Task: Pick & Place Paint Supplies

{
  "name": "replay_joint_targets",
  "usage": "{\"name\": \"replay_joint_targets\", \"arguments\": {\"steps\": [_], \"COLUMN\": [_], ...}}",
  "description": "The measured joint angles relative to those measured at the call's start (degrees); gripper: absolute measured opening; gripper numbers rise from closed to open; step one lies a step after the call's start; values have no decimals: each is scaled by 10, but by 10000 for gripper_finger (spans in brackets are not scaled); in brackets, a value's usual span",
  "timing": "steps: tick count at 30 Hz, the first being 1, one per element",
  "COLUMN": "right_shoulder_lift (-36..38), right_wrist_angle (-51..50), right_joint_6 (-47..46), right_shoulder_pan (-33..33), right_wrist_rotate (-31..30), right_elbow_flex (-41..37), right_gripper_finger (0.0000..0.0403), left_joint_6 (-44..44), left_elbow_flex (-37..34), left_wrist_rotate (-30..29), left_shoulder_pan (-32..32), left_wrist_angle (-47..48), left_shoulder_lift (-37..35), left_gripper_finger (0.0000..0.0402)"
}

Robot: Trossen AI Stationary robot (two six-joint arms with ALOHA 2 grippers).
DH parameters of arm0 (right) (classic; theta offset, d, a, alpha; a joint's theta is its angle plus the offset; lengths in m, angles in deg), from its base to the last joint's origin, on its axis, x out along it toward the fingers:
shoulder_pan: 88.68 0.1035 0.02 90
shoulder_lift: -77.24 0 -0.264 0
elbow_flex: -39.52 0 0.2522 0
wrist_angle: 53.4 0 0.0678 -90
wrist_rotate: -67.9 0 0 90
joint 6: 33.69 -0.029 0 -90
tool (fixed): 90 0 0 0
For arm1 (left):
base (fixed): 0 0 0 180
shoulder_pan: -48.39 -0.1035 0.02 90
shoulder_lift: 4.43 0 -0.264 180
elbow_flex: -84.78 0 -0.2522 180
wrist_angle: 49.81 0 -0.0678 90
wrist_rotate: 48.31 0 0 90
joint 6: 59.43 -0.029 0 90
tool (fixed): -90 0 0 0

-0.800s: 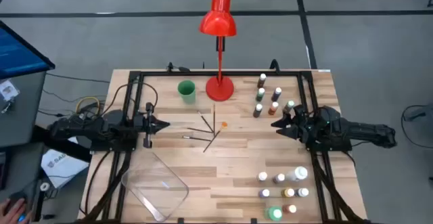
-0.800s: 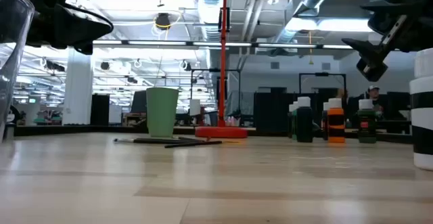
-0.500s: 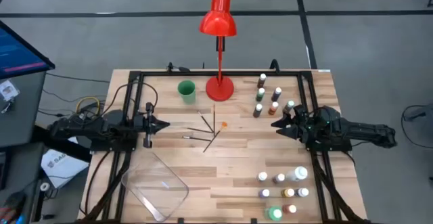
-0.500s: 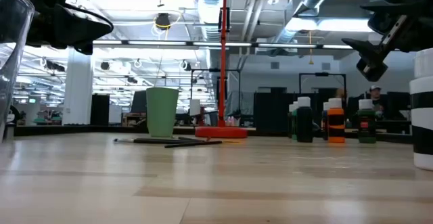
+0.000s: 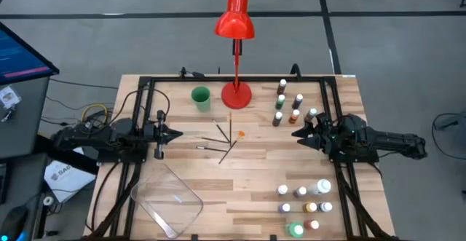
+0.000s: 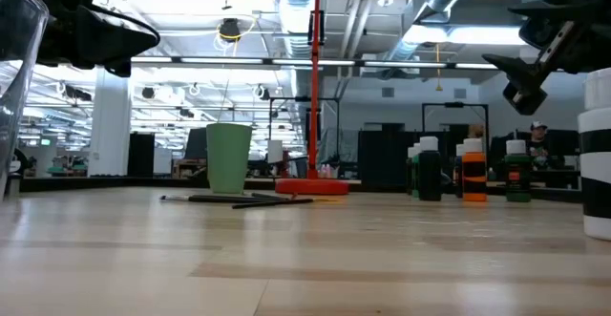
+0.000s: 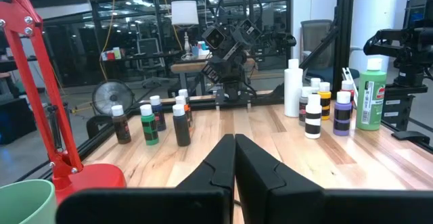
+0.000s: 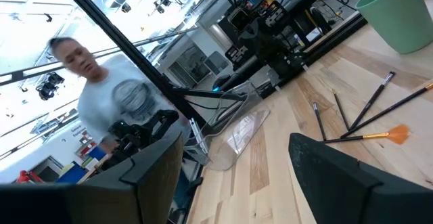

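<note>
Small white-capped paint bottles stand upright in two groups at the table's right: one at the far side (image 5: 287,103), one near the front edge (image 5: 306,201) with a larger green bottle (image 5: 295,230). Thin dark brushes (image 5: 222,143) lie flat at the centre, an orange-tipped one (image 8: 379,135) among them. My left gripper (image 5: 178,133) hovers shut left of the brushes, its fingers (image 7: 235,158) together. My right gripper (image 5: 295,133) hovers open right of the brushes, beside the far bottles, with nothing between its fingers (image 8: 237,176).
A red desk lamp (image 5: 235,52) stands at the far middle, with a green cup (image 5: 201,97) to its left. A clear plastic tray (image 5: 166,201) sits at the near left. Black frame rails (image 5: 138,146) run along both sides. A person (image 8: 115,102) stands beyond the table.
</note>
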Motion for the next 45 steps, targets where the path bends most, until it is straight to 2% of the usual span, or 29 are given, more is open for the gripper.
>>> {"name": "replay_joint_targets", "arguments": {"steps": [40,45], "right_shoulder_lift": [0,0], "right_wrist_angle": [0,-1], "right_joint_6": [0,44], "right_shoulder_pan": [0,0], "right_wrist_rotate": [0,0], "right_elbow_flex": [0,0], "right_gripper_finger": [265,265], "left_joint_6": [0,0], "left_elbow_flex": [0,0], "left_wrist_rotate": [0,0], "left_shoulder_pan": [0,0], "left_wrist_angle": [-5,-9], "left_shoulder_lift": [1,1], "left_gripper_finger": [1,1]}}
